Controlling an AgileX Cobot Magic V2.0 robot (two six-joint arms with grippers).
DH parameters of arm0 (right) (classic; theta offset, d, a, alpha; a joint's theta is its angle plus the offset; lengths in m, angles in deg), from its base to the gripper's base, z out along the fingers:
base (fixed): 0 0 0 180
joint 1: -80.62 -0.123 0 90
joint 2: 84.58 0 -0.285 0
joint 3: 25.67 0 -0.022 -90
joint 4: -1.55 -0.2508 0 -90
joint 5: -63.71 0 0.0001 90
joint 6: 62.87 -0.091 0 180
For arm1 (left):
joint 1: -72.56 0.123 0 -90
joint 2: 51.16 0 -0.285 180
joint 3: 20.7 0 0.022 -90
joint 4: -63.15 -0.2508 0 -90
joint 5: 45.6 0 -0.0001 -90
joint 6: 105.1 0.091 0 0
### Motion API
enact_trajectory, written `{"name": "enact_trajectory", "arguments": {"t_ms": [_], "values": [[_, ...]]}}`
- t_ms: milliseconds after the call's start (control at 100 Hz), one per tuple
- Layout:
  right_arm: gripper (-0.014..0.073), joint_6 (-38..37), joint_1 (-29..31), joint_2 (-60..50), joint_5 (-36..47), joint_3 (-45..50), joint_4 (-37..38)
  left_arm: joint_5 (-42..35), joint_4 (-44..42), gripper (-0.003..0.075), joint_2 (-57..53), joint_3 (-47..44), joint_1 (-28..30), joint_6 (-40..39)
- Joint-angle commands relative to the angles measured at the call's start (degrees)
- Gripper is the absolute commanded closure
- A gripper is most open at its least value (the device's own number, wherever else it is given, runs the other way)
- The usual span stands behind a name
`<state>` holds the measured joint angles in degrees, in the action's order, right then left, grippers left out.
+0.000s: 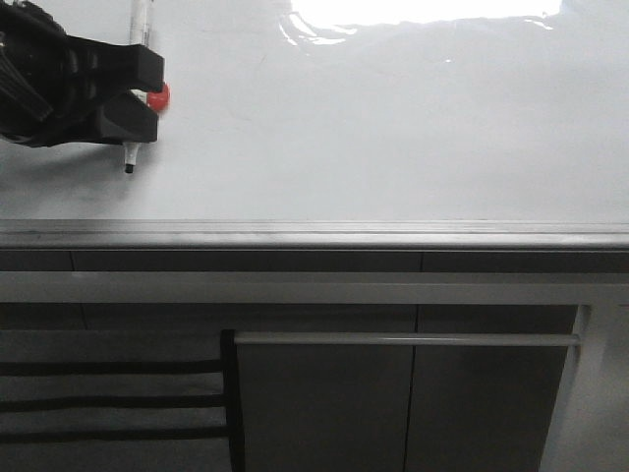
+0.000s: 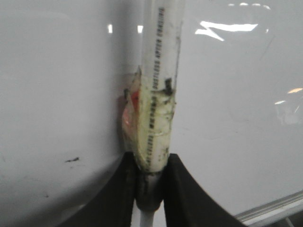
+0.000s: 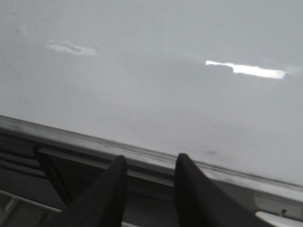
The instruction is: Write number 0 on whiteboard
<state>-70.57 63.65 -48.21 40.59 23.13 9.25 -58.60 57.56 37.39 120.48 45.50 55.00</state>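
Black left claw hides marker's middle.

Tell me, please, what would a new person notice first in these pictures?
The black left claw at the far left grips a white marker, its dark tip pointing at the whiteboard. The board is bare, with bright glare at its far edge.

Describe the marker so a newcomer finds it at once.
Start at the whiteboard, the glossy white surface. At its far left, the black left claw is clamped on a thin white marker, black tip pointing down. A red blob beside the claw marks it.
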Motion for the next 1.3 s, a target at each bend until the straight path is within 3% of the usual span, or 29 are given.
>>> {"name": "enact_trajectory", "arguments": {"t_ms": [0,120,220,360,470,680,980,1290], "values": [[0.0389,0.6,-0.1,0.7,4.4,-1.5,0.2,-4.8,0.7,0.074,-1.6,1.5,0.2,-0.5],[0.0389,1.5,-0.8,0.6,4.4,-3.1,0.2,-4.1,-1.3,0.074,-3.3,1.5,-0.5,-0.5],[0.0389,9.5,-4.2,0.7,4.4,-6.1,-1.7,-3.3,-12.5,0.0739,-7.2,1.5,-3.1,-0.5],[0.0389,21.7,-13.0,3.5,3.0,-11.8,-6.7,1.1,-30.9,0.0739,-13.6,1.5,-11.5,-0.5],[0.0377,23.4,-20.8,8.5,-2.9,-17.9,-6.6,9.3,-36.8,0.0739,-18.1,1.5,-20.2,-0.5],[0.0195,29.0,-32.2,19.5,-16.7,-28.9,-5.4,24.6,-39.4,0.0739,-24.0,1.5,-32.9,0.5],[0.0191,35.4,-39.8,26.4,-15.9,-33.0,-5.3,33.2,-39.3,0.0739,-27.1,1.5,-46.1,2.7],[0.0198,35.4,-42.0,28.6,-15.8,-33.0,-8.0,33.6,-39.3,0.0739,-27.2,1.5,-51.3,2.7]]}}
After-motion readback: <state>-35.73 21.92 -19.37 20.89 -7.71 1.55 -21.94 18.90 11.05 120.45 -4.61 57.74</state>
